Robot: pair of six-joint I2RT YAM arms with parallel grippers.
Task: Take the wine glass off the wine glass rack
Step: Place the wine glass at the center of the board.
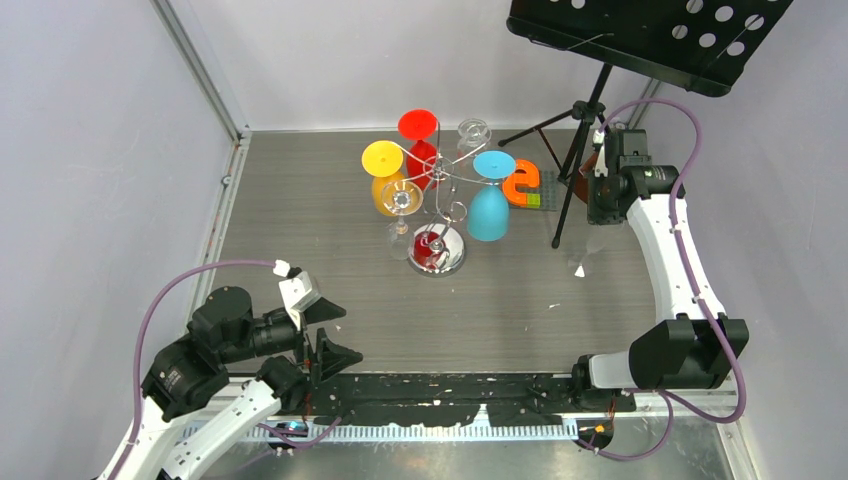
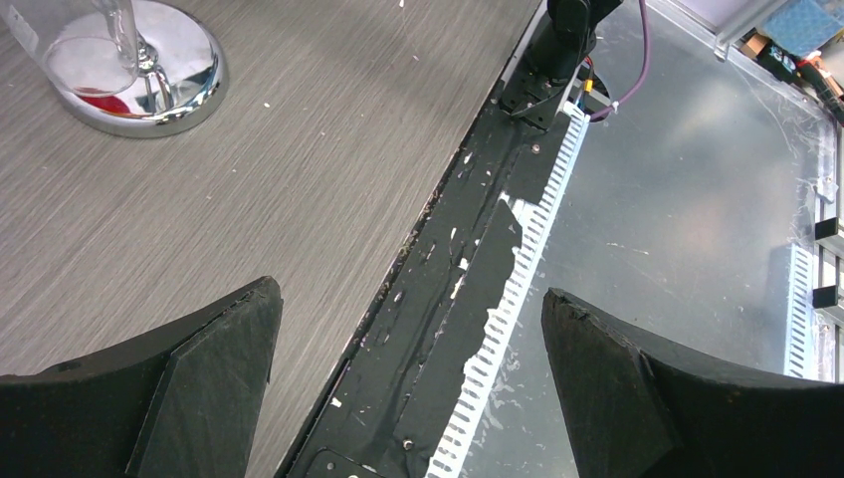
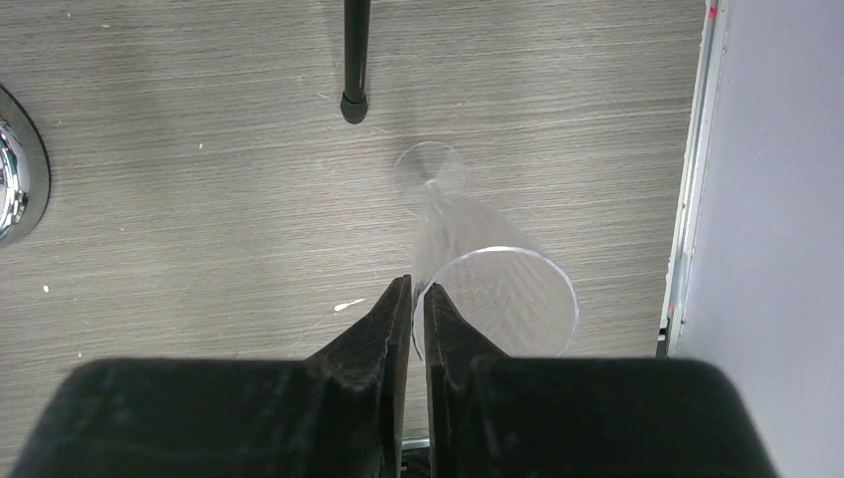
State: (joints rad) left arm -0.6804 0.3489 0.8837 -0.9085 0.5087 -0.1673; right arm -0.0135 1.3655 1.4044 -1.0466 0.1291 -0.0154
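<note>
The right hand (image 3: 417,285), jaws narrow, apparently pinches the round rim of the clear wine glass (image 3: 503,299); the left hand (image 2: 408,289) gapes wide above the grained tabletop (image 2: 299,149).

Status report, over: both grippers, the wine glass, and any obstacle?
Left gripper open, idle at near edge. Right gripper pinching rim of clear wine glass, off the rack. Music stand leg close by.

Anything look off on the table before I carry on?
Nothing is spilled or broken. The black tape along the near edge is torn and flaking. The clear wine glass stands upright close to the music stand leg, where it could easily be knocked.
</note>
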